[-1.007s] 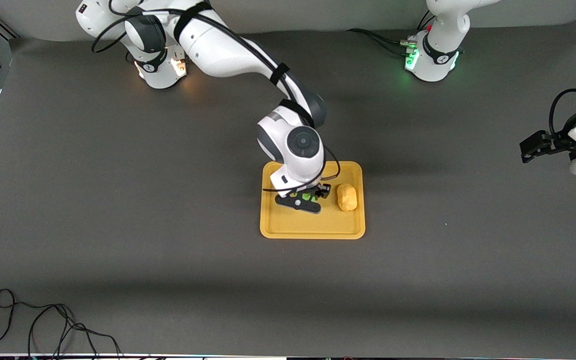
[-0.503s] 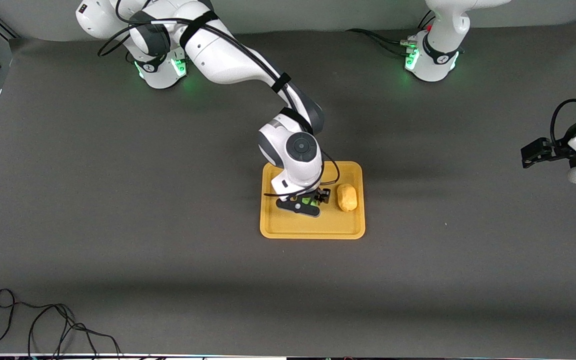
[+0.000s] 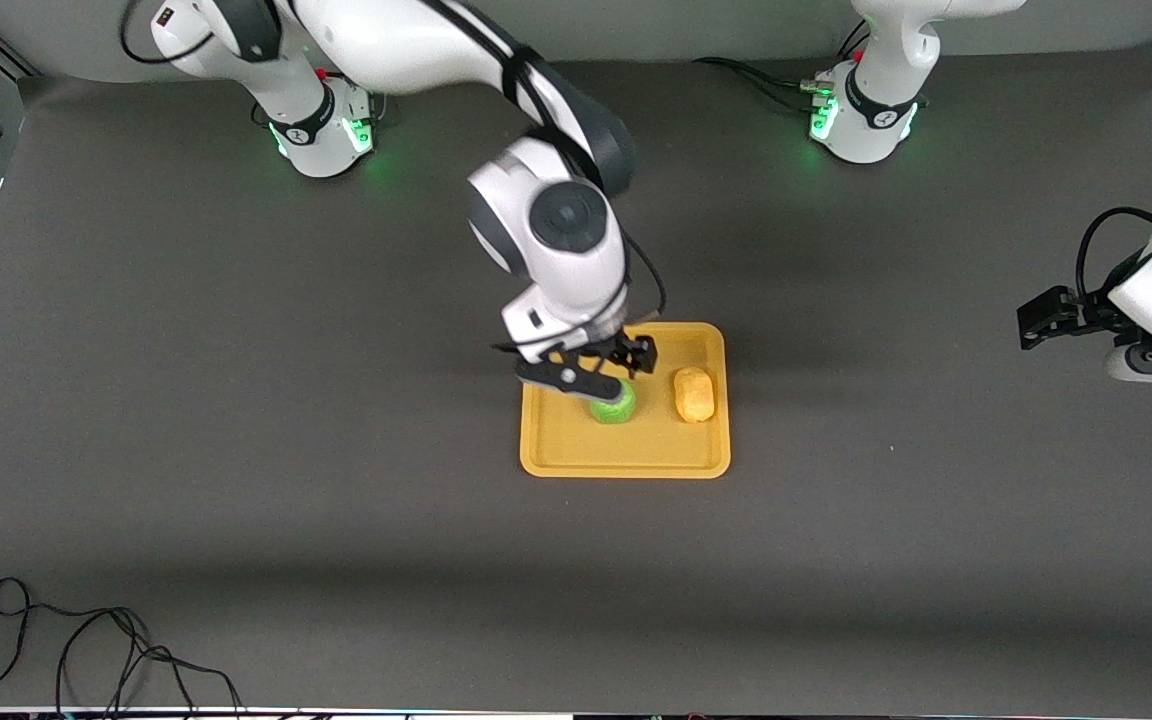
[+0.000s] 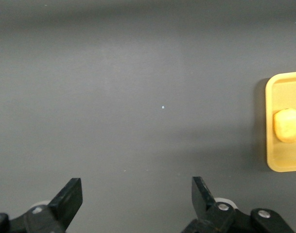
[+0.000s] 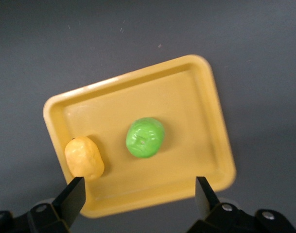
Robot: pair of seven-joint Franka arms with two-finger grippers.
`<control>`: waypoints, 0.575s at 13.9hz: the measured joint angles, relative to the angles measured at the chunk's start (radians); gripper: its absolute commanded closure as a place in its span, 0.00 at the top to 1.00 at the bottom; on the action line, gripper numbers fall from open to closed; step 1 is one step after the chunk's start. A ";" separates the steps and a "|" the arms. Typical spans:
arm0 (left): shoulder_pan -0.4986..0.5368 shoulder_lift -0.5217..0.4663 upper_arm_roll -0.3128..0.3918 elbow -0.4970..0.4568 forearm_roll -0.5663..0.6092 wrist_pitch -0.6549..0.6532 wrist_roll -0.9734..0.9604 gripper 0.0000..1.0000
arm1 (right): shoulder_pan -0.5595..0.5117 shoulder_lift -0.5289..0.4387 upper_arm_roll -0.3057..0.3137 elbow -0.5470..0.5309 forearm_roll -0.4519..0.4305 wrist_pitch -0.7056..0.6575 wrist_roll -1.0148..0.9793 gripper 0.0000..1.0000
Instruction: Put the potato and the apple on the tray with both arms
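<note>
**Apple released on the tray, right arm lifting away**

Dark grey matting covers the table in the front view, with a loose black cable (image 3: pixel 86 650) lying near the camera's edge. At mid-table the yellow-orange tray (image 3: pixel 626 455) carries both fruits: the green apple (image 3: pixel 614 405) and, just beside it toward the left arm's end, the tan potato (image 3: pixel 693 394), the two not touching. The right gripper (image 3: pixel 586 372) hangs over the tray above the apple, its fingers spread and empty. The left gripper (image 3: pixel 1041 325) waits off toward its own end of the table.

Left wrist view: the left gripper (image 4: pixel 137 199) is spread wide over bare matting, holding nothing; the tray's rim (image 4: pixel 269 121) and the potato (image 4: pixel 287 125) show well apart from it.

Right wrist view: the right gripper (image 5: pixel 140 194) is wide and empty, looking down on the tray (image 5: pixel 211 126), where the apple (image 5: pixel 145 137) sits mid-tray and the potato (image 5: pixel 84 158) sits close to the rim.

Both fruits look light, firm and rounded. The apple's glossy skin seems likelier to slip or roll, so a grip across its widest middle would suit; the potato's matte skin favours a pinch across its short axis.

Compared with half a second ago, the right gripper has risen off the apple, which now shows uncovered on the tray, and the left gripper has edged a little inward.
</note>
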 measured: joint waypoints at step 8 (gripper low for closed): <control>-0.002 0.014 0.008 0.012 -0.041 -0.006 0.007 1.00 | -0.091 -0.403 -0.288 -0.254 -0.013 -0.293 -0.466 1.00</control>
